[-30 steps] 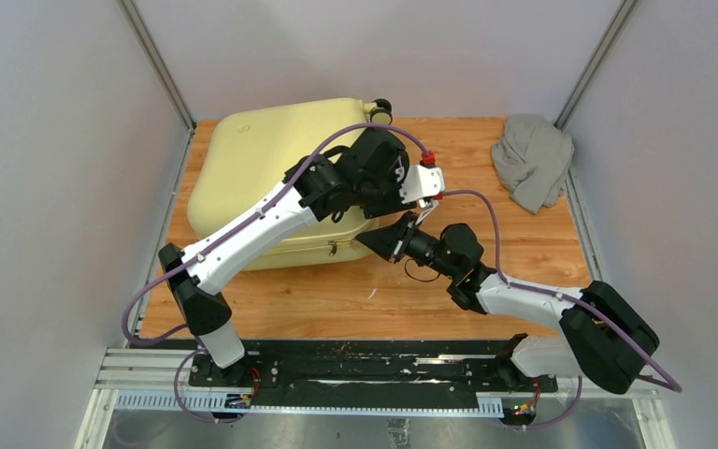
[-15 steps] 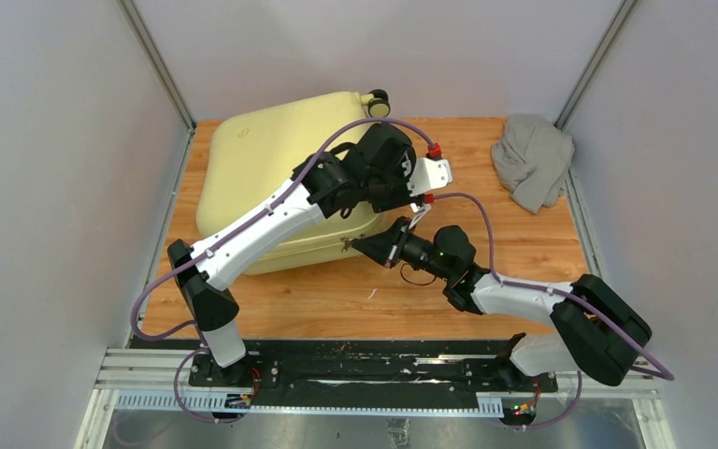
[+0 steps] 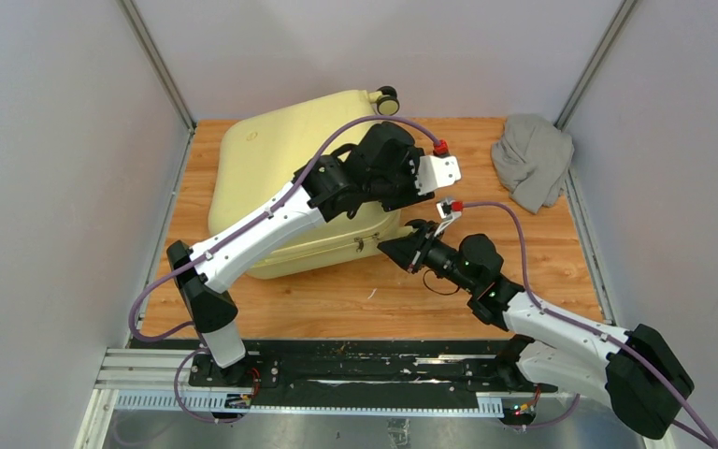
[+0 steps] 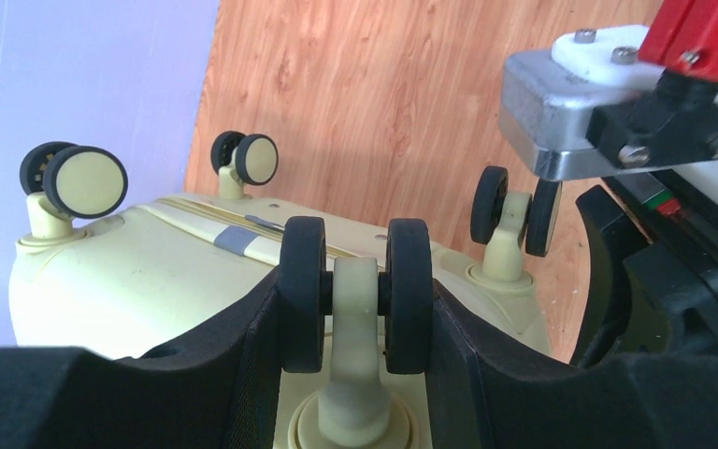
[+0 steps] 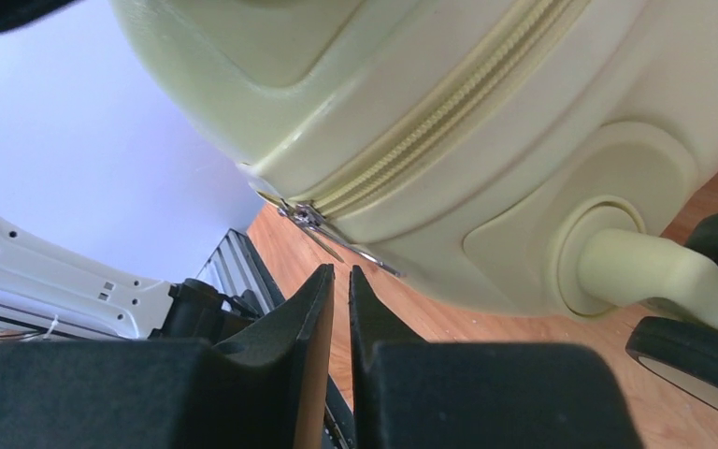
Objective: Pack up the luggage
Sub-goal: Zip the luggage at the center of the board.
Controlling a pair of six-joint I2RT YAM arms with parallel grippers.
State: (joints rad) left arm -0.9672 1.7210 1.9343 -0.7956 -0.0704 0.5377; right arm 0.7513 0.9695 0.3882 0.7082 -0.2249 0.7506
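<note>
Left gripper (image 4: 355, 304) first: its fingers (image 4: 243, 374) clasp one black caster (image 4: 355, 281) of the luggage (image 3: 271, 159), which lies zipped shut on the left half of the table (image 3: 337, 299), its wheeled end towards the far right. Our right gripper (image 5: 339, 295) hangs at the near right corner of the case, jaws all but closed on nothing; the zip pull (image 5: 341, 241) dangles just beyond the tips. We judge the step in hand is catching that pull. We should part the jaws slightly, slide them over the tab rather than the slider, close firmly, then draw along the zip (image 5: 449, 103) while the left gripper steadies the case against the tug. Our grey cloth (image 3: 531, 161) lies at the far right
</note>
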